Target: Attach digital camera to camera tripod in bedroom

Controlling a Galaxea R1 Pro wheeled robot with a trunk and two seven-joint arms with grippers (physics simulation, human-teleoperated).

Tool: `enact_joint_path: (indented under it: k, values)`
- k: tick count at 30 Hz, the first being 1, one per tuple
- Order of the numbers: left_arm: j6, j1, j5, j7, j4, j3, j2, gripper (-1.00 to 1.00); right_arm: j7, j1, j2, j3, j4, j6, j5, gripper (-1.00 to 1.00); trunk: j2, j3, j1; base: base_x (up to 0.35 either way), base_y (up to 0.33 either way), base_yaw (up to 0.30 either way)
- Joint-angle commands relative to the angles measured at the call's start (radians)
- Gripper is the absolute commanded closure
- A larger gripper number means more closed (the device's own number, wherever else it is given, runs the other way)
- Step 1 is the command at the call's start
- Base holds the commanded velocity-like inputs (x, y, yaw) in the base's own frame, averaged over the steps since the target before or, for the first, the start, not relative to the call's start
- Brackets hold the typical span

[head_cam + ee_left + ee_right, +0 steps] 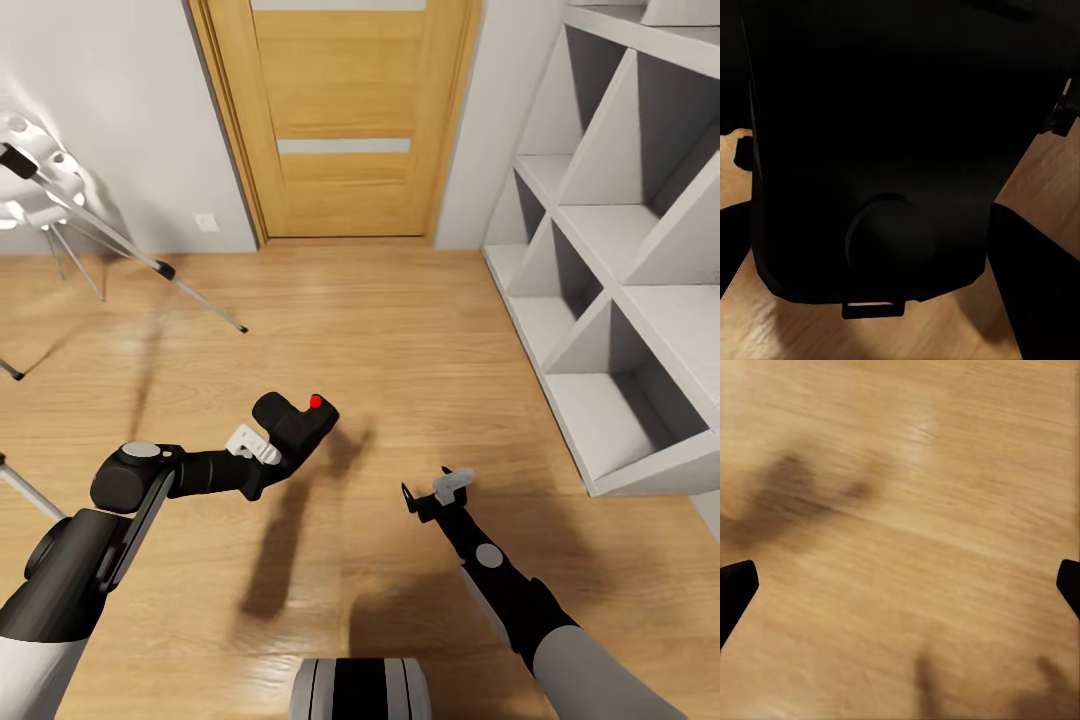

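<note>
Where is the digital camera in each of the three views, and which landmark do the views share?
Head view: the digital camera is left of centre, held in the left gripper, red button up.
Left wrist view: the digital camera covers most of the picture, a dark body with a round bump.
Right wrist view: it is not in this picture.
Shared landmark: the light wood floor.
</note>
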Motion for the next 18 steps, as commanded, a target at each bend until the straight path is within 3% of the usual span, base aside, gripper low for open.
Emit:
enact_joint_path:
  k: [1, 13, 18]
  values:
    - [0.003, -0.001, -0.009, -0.009, -0.001, 0.000, 0.000, 1.00, 0.000, 0.000, -0.001, 0.002, 0.000, -0.003, 0.000, -1.00, 0.000, 0.003, -0.001, 0.000, 0.000, 0.000]
    - [0.003, -0.001, -0.009, -0.009, -0.001, -0.001, 0.000, 1.00, 0.000, -0.001, -0.001, 0.001, 0.000, -0.003, -0.001, -1.00, 0.003, 0.050, -0.006, 0.000, 0.000, 0.000]
    - [0.033, -0.001, -0.009, -0.009, -0.001, -0.002, -0.001, 1.00, 0.000, -0.001, -0.001, 0.001, 0.000, -0.003, -0.001, -1.00, 0.004, 0.069, -0.008, 0.000, 0.000, 0.000]
